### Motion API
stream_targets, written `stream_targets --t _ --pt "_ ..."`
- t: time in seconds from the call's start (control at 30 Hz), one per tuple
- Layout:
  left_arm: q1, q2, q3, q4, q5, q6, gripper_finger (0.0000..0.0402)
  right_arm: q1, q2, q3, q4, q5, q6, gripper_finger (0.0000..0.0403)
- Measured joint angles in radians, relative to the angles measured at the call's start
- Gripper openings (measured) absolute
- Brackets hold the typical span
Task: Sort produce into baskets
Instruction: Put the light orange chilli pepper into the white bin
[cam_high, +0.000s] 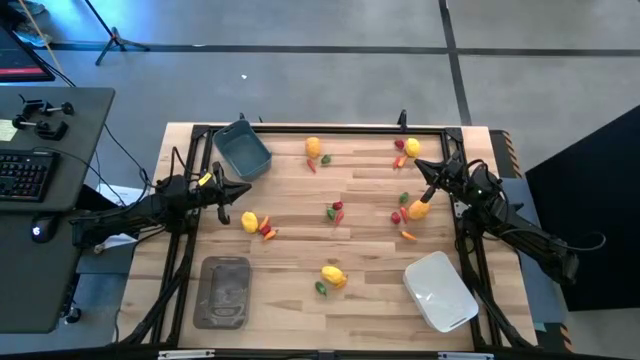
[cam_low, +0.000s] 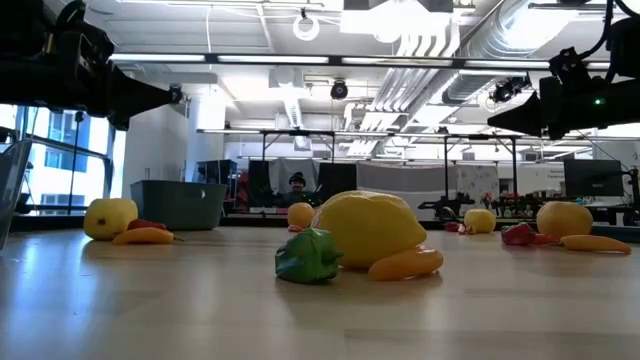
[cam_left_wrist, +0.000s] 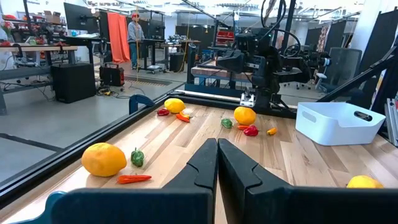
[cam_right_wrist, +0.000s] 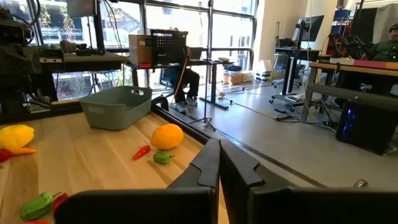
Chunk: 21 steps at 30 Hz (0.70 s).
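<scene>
- Produce scattered over the table (cam_high: 300, 250) in small clusters: lemon (cam_high: 249, 221) w/ red bits nr left edge; orange round (cam_high: 419, 209) nr right edge; lemon + green piece (cam_high: 333, 276) toward front mid.
- Blue-grey tub (cam_high: 243, 150) at back-left corner, grey tray (cam_high: 226, 291) front-left, white tub (cam_high: 440, 291) front-right; nothing seen inside any.
- Left gripper (cam_high: 240, 191) just back of left-edge lemon, fingers shut, empty.
- Right gripper (cam_high: 432, 190) just beside orange round, tips pointing away from it, shut, empty; contact unclear.
- Probably first pick: each arm has its own piece close; fingers need opening first.
</scene>
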Motion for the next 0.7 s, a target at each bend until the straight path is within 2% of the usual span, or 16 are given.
stream_targets --t 0.27,0.37,0.5,0.7 --pt "0.0 0.0 0.0 0.0 0.0 0.0 0.0 0.001 0.0 0.0 0.029 0.0 0.359 0.0" --pt "0.0 0.0 0.0 0.0 0.0 0.0 0.0 0.0 0.0 0.0 0.045 0.035 0.479 0.0" --pt "0.0 0.0 0.0 0.0 0.0 0.0 0.0 0.009 0.001 0.01 0.101 0.021 0.498 0.0" --pt "0.0 0.0 0.0 0.0 0.0 0.0 0.0 0.053 0.101 0.132 -0.044 0.095 0.515 0.0021"
